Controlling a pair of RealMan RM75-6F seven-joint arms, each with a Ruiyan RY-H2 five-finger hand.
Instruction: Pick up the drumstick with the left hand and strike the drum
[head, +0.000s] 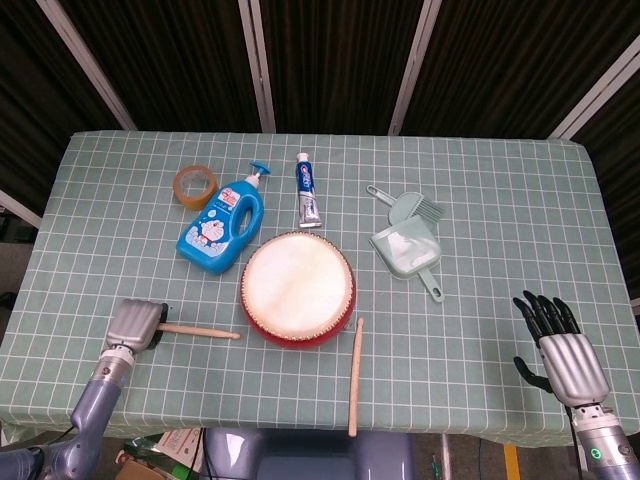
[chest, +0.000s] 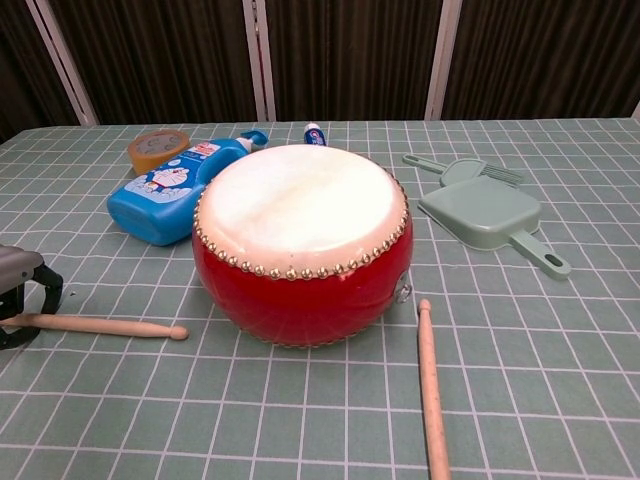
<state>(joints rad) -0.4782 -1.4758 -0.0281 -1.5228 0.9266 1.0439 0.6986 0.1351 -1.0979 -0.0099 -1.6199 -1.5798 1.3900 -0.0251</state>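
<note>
A red drum (head: 297, 288) with a pale skin stands mid-table, large in the chest view (chest: 300, 240). To its left a wooden drumstick (head: 203, 331) lies flat on the cloth, tip toward the drum. My left hand (head: 135, 325) sits over its handle end. In the chest view, the fingers (chest: 48, 285) arch over the drumstick (chest: 100, 325) and close around it, with no clear gap. A second drumstick (head: 354, 375) lies in front of the drum on the right. My right hand (head: 558, 347) hovers at the table's front right with fingers spread and nothing in it.
Behind the drum lie a roll of tape (head: 195, 185), a blue detergent bottle (head: 222, 226) and a toothpaste tube (head: 307, 190). A green dustpan with brush (head: 408, 243) sits to the drum's right rear. The table's front edge (head: 300, 428) runs close to both hands.
</note>
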